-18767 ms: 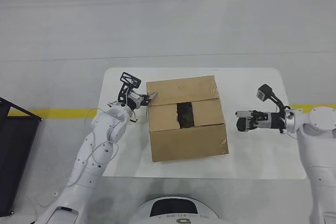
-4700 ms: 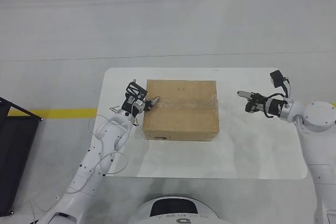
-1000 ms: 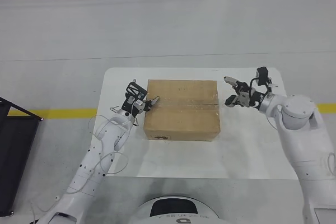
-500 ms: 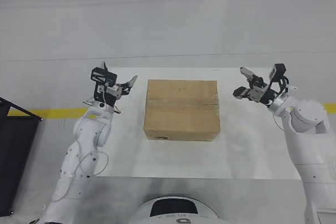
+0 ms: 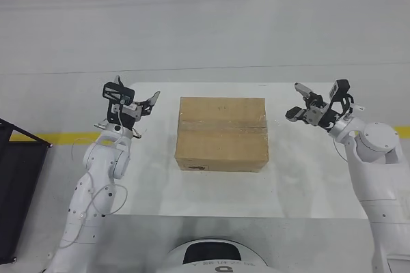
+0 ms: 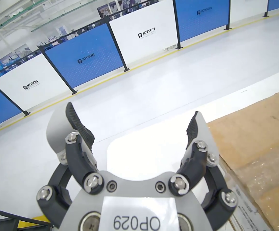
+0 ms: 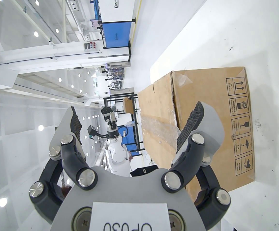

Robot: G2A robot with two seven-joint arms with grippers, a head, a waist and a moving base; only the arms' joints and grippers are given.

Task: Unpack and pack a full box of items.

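I saw the brown cardboard box (image 5: pixel 222 133) shut at the middle of the white bench (image 5: pixel 307 177), glossy tape (image 5: pixel 222 125) along its seam. My left claw (image 6: pixel 132 110) and right claw (image 7: pixel 137 106) hung wide open, empty, flanking it.

The box (image 5: pixel 222 133) is plain brown cardboard, with a glossy clear tape strip (image 5: pixel 222 125) across its top and a column of black-framed handling symbols (image 7: pixel 241 124) on one end. The worktop (image 5: pixel 307 184) is white. The left pincer (image 6: pixel 133 111) and the right pincer (image 7: pixel 137 106) are silver-grey metal with black links (image 6: pixel 81 155), black cross-hatched pads (image 6: pixel 80 126) and a white label (image 6: pixel 135 214) printed in black. The floor (image 5: pixel 191 41) is pale grey with a yellow line (image 5: pixel 68 137). The fence panels (image 6: pixel 86 58) alternate blue and white in black frames.
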